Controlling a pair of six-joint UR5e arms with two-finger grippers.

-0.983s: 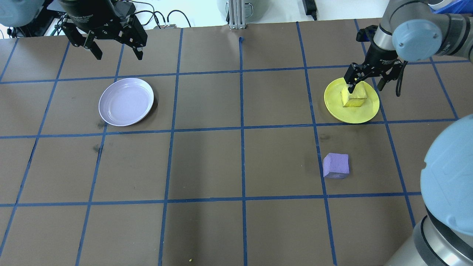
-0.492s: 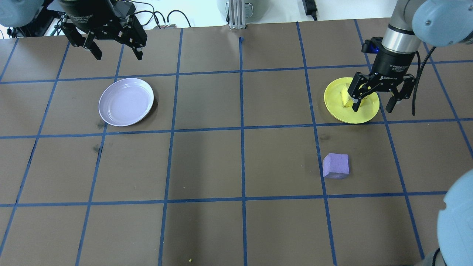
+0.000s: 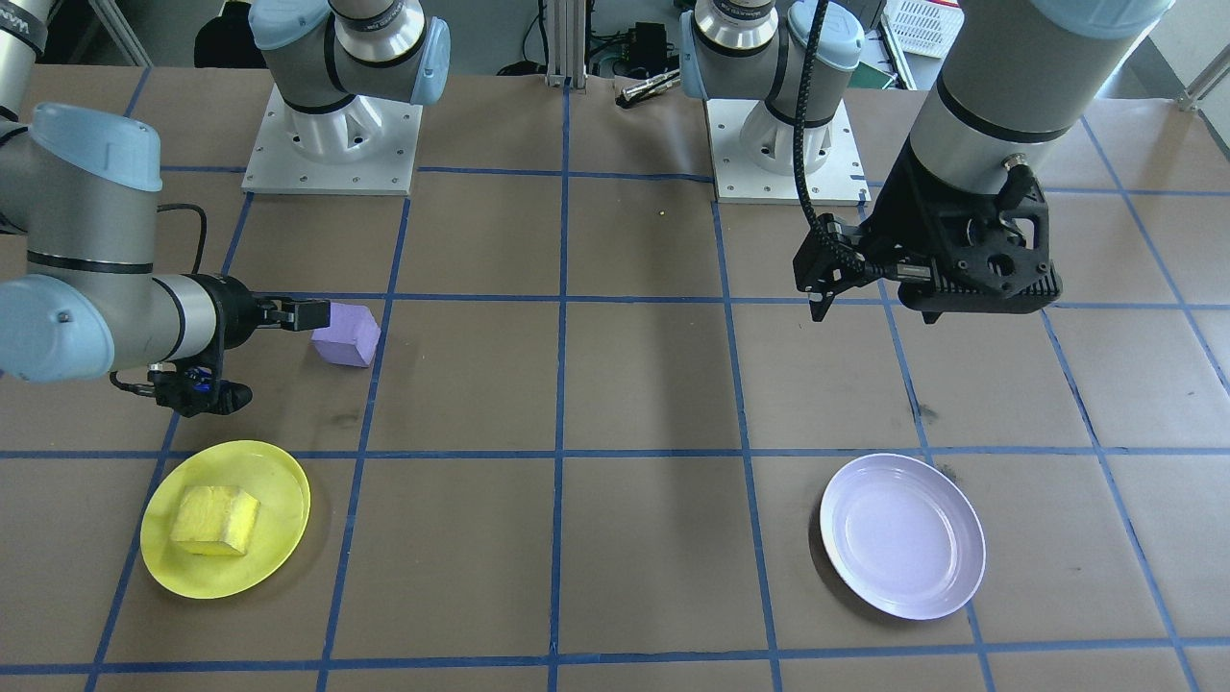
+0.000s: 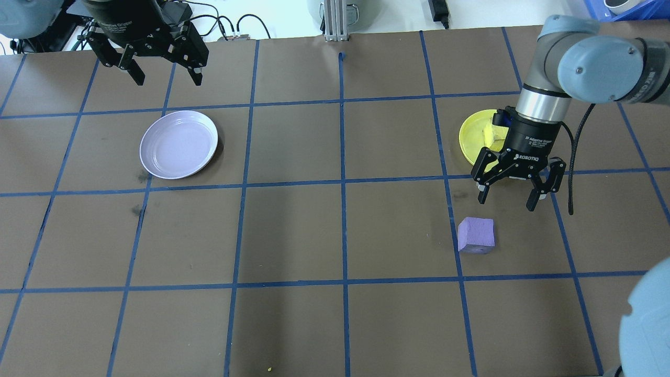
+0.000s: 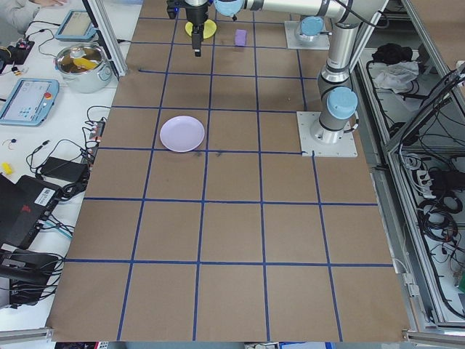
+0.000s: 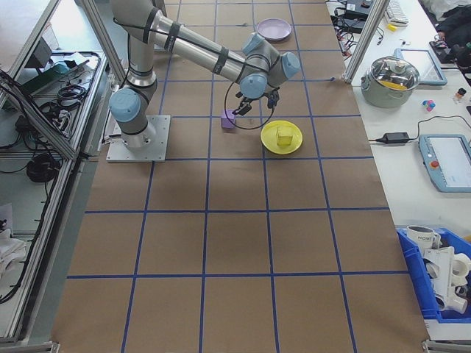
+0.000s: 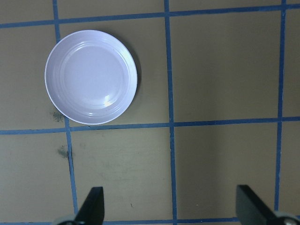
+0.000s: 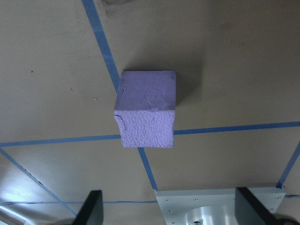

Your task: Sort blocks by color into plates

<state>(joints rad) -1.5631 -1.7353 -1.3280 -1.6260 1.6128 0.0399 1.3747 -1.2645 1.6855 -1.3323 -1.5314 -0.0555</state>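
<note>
The yellow block (image 3: 215, 520) lies in the yellow plate (image 3: 280, 481), free of any gripper. On the brown mat sits the purple block (image 4: 476, 235), outside both plates. My right gripper (image 4: 506, 203) hangs open just beyond that block, between it and the yellow plate (image 4: 471, 137), which the arm half covers. In the right wrist view the purple block (image 8: 147, 108) lies ahead of the open fingers, not between them. The lavender plate (image 4: 179, 144) holds nothing. My left gripper (image 4: 168, 78) hovers open beyond it, and its wrist view looks down on the lavender plate (image 7: 91, 77).
Blue tape lines divide the brown mat into squares. The two arm base plates (image 3: 332, 144) (image 3: 783, 154) are bolted at the robot's side of the table. A metal pot (image 6: 396, 77) and tablets lie on a side bench off the mat.
My right gripper has left the yellow block in the yellow plate and moved toward the purple block, staying open. The left arm, both plates and the purple block have not moved.
</note>
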